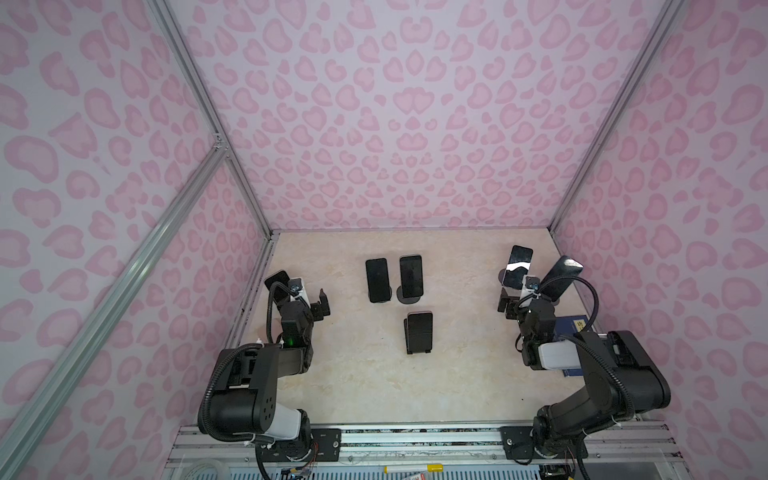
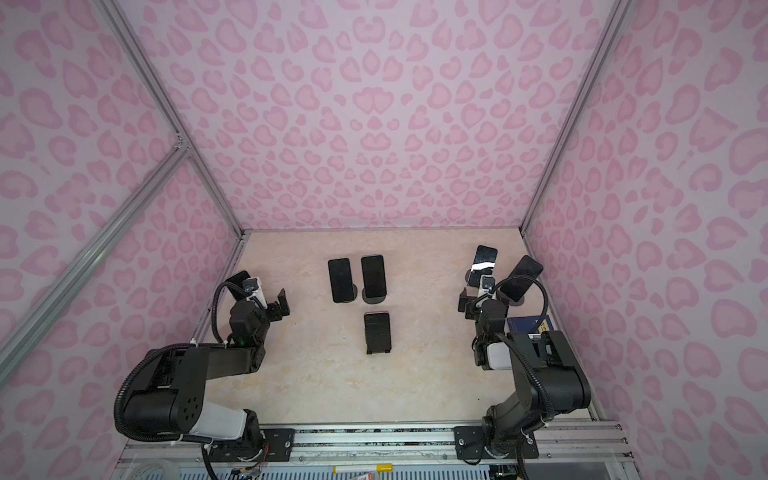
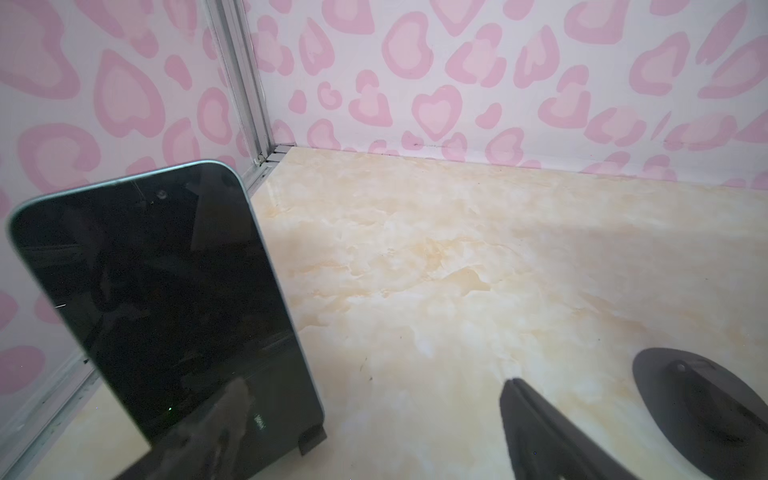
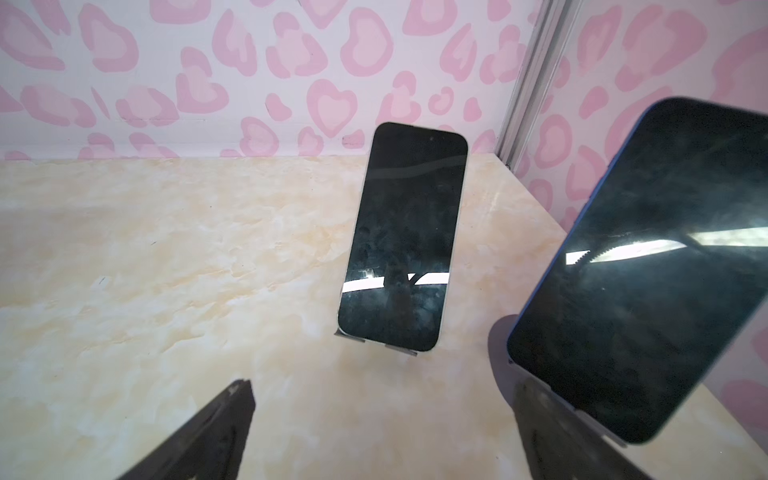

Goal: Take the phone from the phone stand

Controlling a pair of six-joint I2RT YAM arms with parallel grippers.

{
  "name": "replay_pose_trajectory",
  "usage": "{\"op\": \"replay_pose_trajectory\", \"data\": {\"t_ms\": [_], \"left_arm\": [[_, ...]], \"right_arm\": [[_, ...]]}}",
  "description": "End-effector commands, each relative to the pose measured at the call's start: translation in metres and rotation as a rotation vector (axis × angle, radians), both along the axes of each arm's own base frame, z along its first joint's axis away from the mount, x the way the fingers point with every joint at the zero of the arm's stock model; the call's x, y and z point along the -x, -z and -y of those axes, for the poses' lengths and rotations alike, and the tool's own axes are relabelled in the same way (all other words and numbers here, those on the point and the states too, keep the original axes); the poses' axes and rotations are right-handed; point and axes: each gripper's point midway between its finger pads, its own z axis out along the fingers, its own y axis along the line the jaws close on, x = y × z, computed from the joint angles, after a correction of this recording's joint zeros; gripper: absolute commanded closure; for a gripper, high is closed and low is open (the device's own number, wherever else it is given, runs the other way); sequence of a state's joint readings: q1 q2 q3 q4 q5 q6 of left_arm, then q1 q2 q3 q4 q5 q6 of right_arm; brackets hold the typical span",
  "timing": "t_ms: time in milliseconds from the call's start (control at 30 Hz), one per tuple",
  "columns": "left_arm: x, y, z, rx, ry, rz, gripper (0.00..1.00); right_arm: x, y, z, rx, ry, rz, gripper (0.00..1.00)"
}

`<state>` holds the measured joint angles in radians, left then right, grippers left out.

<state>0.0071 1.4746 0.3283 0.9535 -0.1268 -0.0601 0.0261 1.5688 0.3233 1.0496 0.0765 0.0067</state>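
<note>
Several dark phones lean on black phone stands on the marble table. Two stand side by side mid-table (image 1: 377, 280) (image 1: 410, 276), and another phone (image 1: 419, 330) stands in front of them. One phone (image 3: 166, 299) stands by the left wall, right beside my left gripper (image 3: 376, 384) (image 1: 322, 305), which is open and empty. On the right stand two more phones, a pale-edged phone (image 4: 405, 241) and a blue-edged phone (image 4: 648, 270). My right gripper (image 4: 384, 386) (image 1: 505, 305) hangs open and empty just before them, with the blue-edged phone next to one finger (image 4: 540, 424).
A dark blue book-like object (image 1: 569, 328) lies under the right arm. The round base of a stand (image 3: 698, 407) sits beyond my left gripper. Pink patterned walls and metal frame posts (image 1: 249, 195) close in three sides of the table (image 1: 457, 374).
</note>
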Motion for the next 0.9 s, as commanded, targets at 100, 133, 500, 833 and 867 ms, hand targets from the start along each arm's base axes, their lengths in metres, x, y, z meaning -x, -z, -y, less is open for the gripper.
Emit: {"op": "replay_pose_trajectory", "data": {"t_ms": [100, 133, 500, 833, 867], "left_arm": [[-0.0021, -0.0078, 0.001, -0.004, 0.007, 0.031, 0.02], [-0.0019, -0.0074, 0.0013, -0.004, 0.008, 0.03, 0.02], [-0.0018, -0.0069, 0.0009, -0.004, 0.007, 0.029, 0.02], [-0.0024, -0.0078, 0.0012, -0.003, 0.007, 0.031, 0.02], [-0.0024, -0.0082, 0.0013, -0.003, 0.008, 0.032, 0.02]], "right_arm": [[0.001, -0.0016, 0.0019, 0.019, 0.022, 0.006, 0.0], [0.0018, -0.0015, 0.0018, 0.024, 0.027, 0.007, 0.0], [0.0035, -0.0028, 0.0021, 0.036, 0.04, 0.015, 0.0], [0.0037, -0.0033, 0.0016, 0.039, 0.044, 0.018, 0.0], [0.0038, -0.0041, 0.0017, 0.04, 0.046, 0.022, 0.0]]}}
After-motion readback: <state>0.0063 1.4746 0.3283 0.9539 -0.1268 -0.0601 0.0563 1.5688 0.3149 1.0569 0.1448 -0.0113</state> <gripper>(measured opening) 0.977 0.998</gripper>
